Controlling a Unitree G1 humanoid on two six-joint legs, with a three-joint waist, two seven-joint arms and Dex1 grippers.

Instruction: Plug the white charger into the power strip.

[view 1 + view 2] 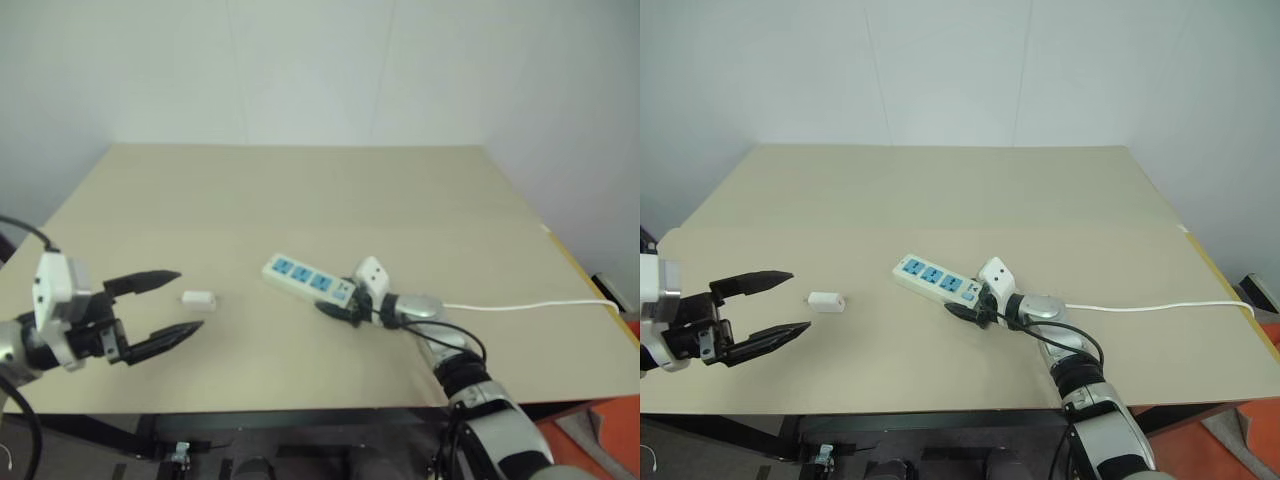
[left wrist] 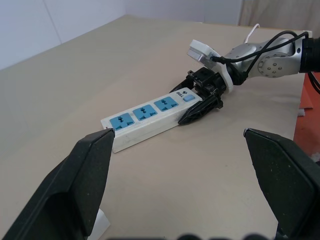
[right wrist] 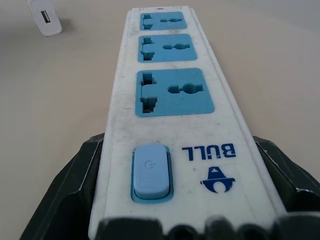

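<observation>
The right gripper (image 1: 335, 305) clamps the power strip (image 1: 308, 280) at its switch end; the left gripper (image 1: 165, 308), wide open and empty, is too high to nudge the small charger (image 1: 198, 298) away.

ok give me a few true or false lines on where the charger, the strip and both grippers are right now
1. The white charger is plugged into the power strip. False: it lies loose on the table, apart from the strip.
2. The right gripper has its fingers on either side of the strip's switch end. True.
3. The left gripper holds the charger. False: it is open and holds nothing, with the charger well below its fingertips.
4. All three blue sockets are free. True.
5. The strip's cord runs off toward the table's left edge. False: it trails to the right edge.
</observation>
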